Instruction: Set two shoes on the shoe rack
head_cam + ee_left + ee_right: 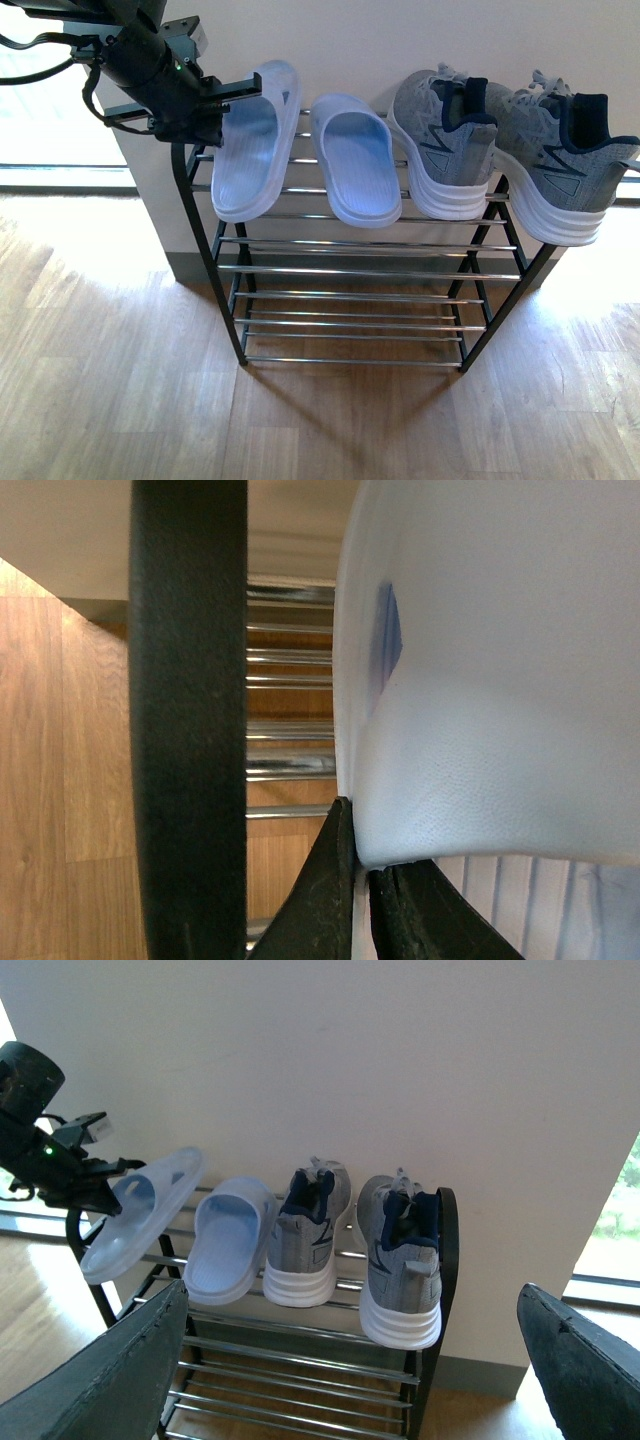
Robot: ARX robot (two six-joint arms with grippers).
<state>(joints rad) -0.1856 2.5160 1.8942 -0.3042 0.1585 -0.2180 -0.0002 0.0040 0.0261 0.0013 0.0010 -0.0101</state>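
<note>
- Four shoes sit on the top tier of the shoe rack (352, 300) in the front view: a tilted slipper (256, 140) at the left end, a flat slipper (355, 160) just beside it, then the inner sneaker (442, 145) and the outer sneaker (565, 165), whose heel overhangs the rack's right front corner.
- The left gripper (215, 110) is at the rack's left end, clamped on the outer side of the tilted slipper, which is raised on edge just inside the left rail.
- Left wrist view: one dark finger (320, 900) presses against the pale blue slipper wall (480, 680), with the other finger on the far side of that wall; the rack's black post (188, 720) stands just beside, chrome rods (290, 730) behind it.
- Right wrist view: the right gripper (360, 1380) is spread wide with nothing between its fingers, well apart from the rack. Both slippers (225, 1235) and both sneakers (355, 1245) line the top tier against the wall (400, 1060).
</note>
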